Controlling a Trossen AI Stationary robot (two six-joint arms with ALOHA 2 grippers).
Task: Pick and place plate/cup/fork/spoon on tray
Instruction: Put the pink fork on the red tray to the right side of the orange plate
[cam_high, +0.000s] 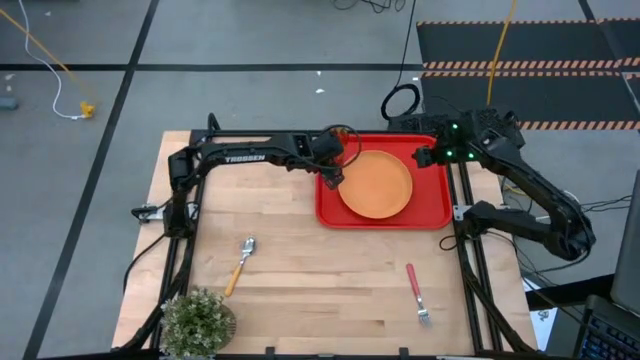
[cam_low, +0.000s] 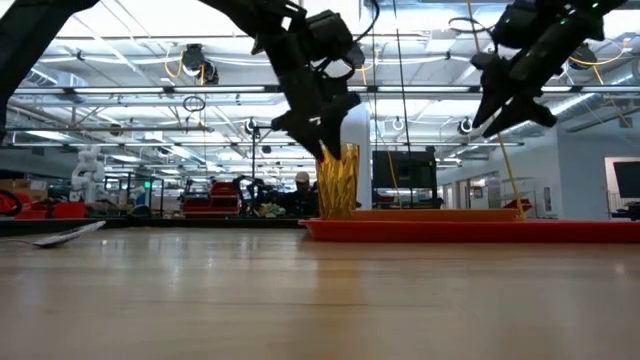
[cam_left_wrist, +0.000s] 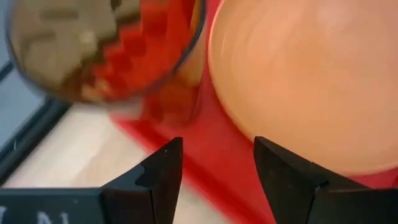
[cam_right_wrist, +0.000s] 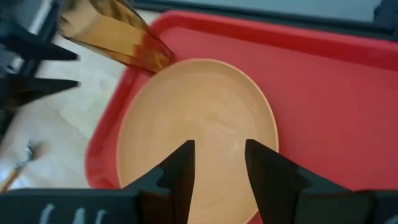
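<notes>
Cup (cam_low: 338, 182) placement is what I read as the step in hand: the amber tumbler stands upright at the far left corner of the tray (cam_high: 435, 213), just beside the plate (cam_high: 376, 184), and my left pincer (cam_high: 331, 172) hangs right over it. From the left wrist view the fingers are spread with nothing between them, the cup's rim sitting just beyond their tips, so I judge it is released, not gripped. That corner makes sense to me: it is the one bit of bare tray left of the plate.

My right pincer (cam_right_wrist: 216, 167) waits above the far right part of the tray, fingers parted and empty, looking down on the plate.

In looks, the cup is translucent amber-orange, slightly tapered and ribbed down its side; the tray's red shows through it. The plate is a flat, matte orange disc filling the tray's middle.

On the bare tabletop (cam_high: 320, 280), near side, the spoon (cam_high: 240, 263) lies to the left and the fork (cam_high: 417, 293) to the right, well apart, both not yet placed. A small potted plant (cam_high: 197, 319) sits at the near left corner.
</notes>
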